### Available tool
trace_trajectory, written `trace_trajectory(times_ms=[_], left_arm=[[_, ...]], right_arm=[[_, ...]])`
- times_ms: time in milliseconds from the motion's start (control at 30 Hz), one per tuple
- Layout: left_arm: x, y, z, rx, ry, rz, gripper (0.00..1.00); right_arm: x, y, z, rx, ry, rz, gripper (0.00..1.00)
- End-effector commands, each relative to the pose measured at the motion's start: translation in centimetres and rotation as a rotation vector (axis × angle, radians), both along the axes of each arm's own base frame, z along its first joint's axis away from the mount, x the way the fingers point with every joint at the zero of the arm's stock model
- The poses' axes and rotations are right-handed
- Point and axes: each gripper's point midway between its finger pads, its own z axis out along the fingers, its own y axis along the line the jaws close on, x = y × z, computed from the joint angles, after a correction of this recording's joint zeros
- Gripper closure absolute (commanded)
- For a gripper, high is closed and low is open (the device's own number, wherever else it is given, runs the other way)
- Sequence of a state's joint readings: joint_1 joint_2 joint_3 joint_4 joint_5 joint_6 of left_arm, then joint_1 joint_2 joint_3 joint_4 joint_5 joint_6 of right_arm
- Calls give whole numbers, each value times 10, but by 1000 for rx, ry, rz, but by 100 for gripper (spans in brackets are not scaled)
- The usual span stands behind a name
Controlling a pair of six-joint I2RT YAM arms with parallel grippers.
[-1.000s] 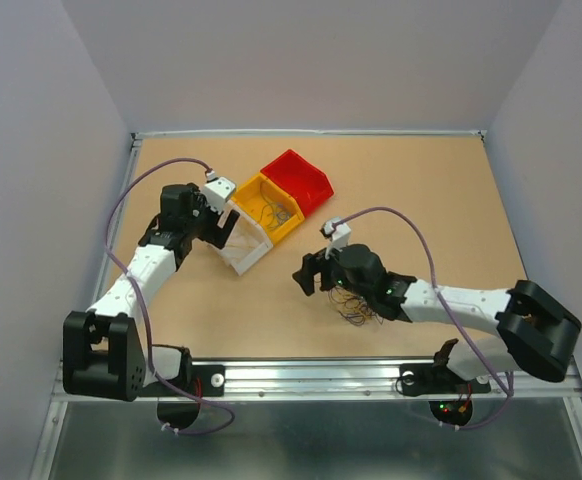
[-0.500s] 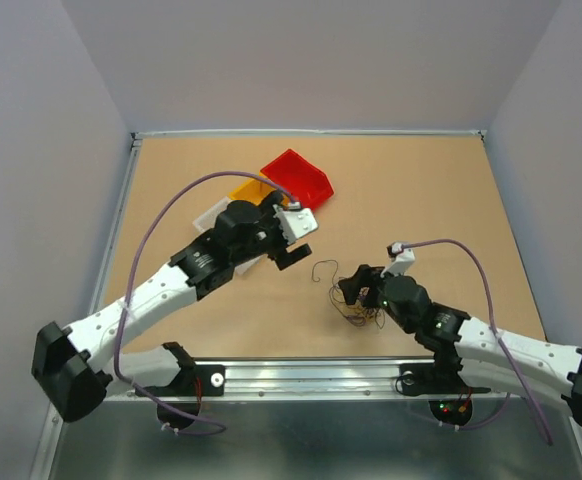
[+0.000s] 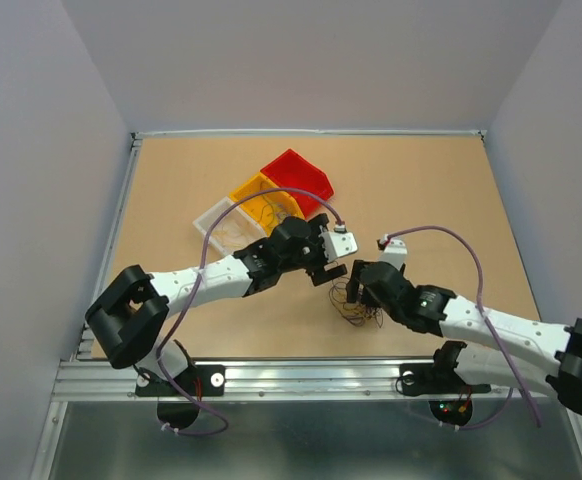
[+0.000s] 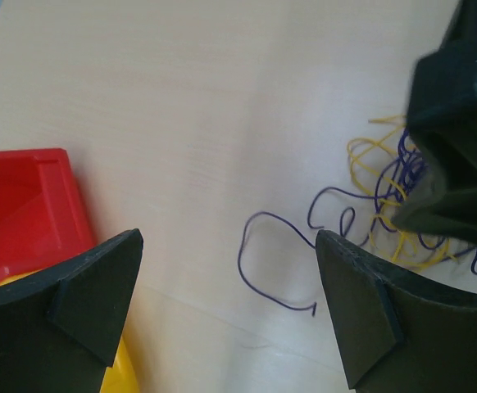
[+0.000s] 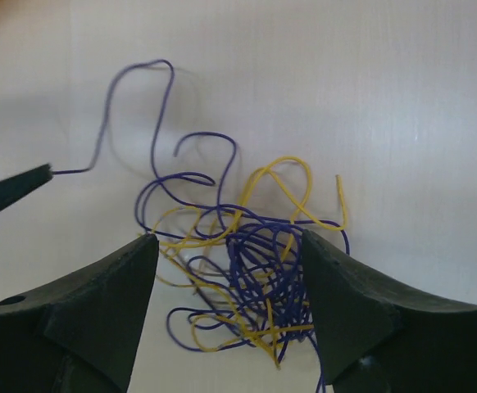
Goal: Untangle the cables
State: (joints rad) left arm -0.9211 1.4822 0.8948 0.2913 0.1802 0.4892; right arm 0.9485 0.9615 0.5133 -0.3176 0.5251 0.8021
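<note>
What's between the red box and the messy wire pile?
Left wrist view: bare table, plus one purple wire curling out of the wire pile toward the red box.

We see the cables (image 5: pixel 251 270) as thin, smooth plastic-coated wire with a slight sheen. The table (image 3: pixel 421 180) looks like matt, faintly grained wood board, and the red bin (image 4: pixel 17 205) like smooth plastic. The fingers (image 4: pixel 91 282) of the left gripper (image 4: pixel 229 237) look to us like matt black plastic.

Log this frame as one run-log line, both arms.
left claw: open, above loose purple wire | right claw: open, over purple-yellow cable clump | state: tangled, nothing held
</note>
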Motion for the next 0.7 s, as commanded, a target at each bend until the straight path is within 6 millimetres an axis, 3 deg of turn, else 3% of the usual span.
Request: trace_trajectory(times_ms=[0, 100, 200, 267, 367, 400, 433, 533, 667], left_arm=[[-7, 0, -4, -26, -27, -48, 1], [-1, 3, 0, -36, -15, -33, 1], [24, 19, 14, -101, -1, 42, 2], [41, 34, 25, -150, 4, 68, 2], [43, 39, 27, -168, 38, 25, 1], [38, 38, 24, -161, 52, -3, 1], [34, 35, 20, -148, 57, -33, 1], [26, 30, 6, -108, 83, -103, 1], [19, 24, -10, -67, 126, -166, 1]], right_arm=[[1, 4, -20, -159, 84, 62, 34], [-4, 26, -30, -181, 125, 213, 49], [-20, 55, -29, -108, 129, 429, 91], [-27, 62, -19, -38, 78, 494, 99], [-34, 65, 3, 51, 4, 544, 100], [-42, 61, -1, 71, -4, 563, 99], [-43, 62, 26, 147, -95, 570, 99], [-48, 49, 46, 233, -206, 543, 100], [-52, 43, 55, 300, -259, 524, 99]])
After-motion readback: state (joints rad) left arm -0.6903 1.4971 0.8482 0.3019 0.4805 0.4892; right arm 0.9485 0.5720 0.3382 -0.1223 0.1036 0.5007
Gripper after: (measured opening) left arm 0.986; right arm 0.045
